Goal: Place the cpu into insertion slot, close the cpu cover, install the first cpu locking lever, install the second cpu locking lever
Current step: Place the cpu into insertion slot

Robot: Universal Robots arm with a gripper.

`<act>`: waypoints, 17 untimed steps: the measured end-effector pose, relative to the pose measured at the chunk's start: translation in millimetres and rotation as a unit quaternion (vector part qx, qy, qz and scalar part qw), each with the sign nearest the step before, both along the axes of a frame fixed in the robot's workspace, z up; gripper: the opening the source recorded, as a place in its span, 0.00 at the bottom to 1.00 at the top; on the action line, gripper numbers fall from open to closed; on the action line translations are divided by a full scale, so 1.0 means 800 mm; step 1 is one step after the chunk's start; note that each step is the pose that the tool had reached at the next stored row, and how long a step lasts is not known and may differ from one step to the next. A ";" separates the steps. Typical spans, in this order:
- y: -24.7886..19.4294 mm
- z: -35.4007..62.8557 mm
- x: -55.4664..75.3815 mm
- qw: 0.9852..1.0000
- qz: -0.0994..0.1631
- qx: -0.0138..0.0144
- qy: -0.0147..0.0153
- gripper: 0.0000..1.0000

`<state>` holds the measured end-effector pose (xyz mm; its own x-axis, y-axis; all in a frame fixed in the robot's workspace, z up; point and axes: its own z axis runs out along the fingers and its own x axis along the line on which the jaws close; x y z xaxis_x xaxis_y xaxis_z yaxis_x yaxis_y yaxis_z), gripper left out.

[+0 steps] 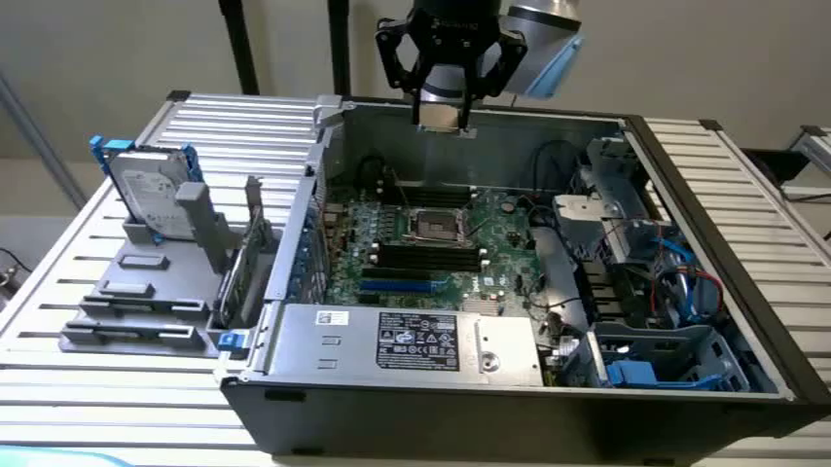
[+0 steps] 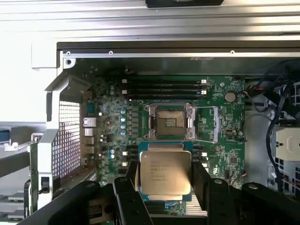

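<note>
My gripper (image 1: 446, 109) hangs above the open computer case's motherboard, shut on the cpu (image 1: 442, 118). In the wrist view the cpu (image 2: 165, 172) shows its pale metal face with printed text, clamped by its edges between the two black fingers (image 2: 202, 185). The insertion slot (image 2: 169, 121) lies open on the green motherboard (image 2: 225, 154), its dark contact field bare, well below the cpu and apart from it. The cpu cover (image 2: 209, 124), a silvery frame, is swung open beside the slot. From the exterior view the insertion slot (image 1: 435, 226) sits mid-board.
Black memory strips (image 1: 415, 258) and a blue connector strip (image 1: 396, 287) lie beside the slot. A grey labelled metal box (image 1: 415, 341) fills the case front. Cables and drive bays (image 1: 649, 282) crowd the exterior view's right. A hard drive on a grey rack (image 1: 150, 195) stands outside.
</note>
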<state>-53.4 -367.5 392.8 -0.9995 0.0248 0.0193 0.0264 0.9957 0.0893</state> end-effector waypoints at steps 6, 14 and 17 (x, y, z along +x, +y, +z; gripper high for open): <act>0.0000 0.000 0.000 1.000 0.000 0.000 0.000 0.55; 0.0001 0.000 0.000 1.000 0.000 0.000 0.000 0.55; 0.0098 -0.002 0.000 1.000 0.000 0.000 0.000 0.55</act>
<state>-53.6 -359.6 391.6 -0.9995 0.0254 0.0189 0.0270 0.9957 0.0888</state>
